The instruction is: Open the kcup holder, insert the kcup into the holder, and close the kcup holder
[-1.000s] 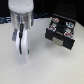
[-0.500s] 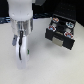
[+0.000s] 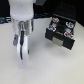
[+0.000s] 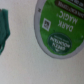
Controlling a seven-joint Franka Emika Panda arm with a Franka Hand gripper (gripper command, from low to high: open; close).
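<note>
The kcup (image 4: 60, 30) fills much of the wrist view. Its green foil top reads "DARK MAGIC" and has a white rim, and it lies on the white table. In the exterior view the arm hides the kcup. My gripper (image 3: 21, 56) points down at the table on the exterior view's left. It is seen edge-on, with a black cable down its white body and nothing held. The black kcup holder (image 3: 61, 33) sits apart on the exterior view's right, with several pods showing in its compartments.
A teal object (image 4: 4, 27) sits at the wrist view's edge, beside the kcup; what it is cannot be told. The white table (image 3: 50, 67) spreads around the gripper. Dark background lies behind the holder.
The gripper has come lower toward the table and slightly nearer the camera. The holder has not moved.
</note>
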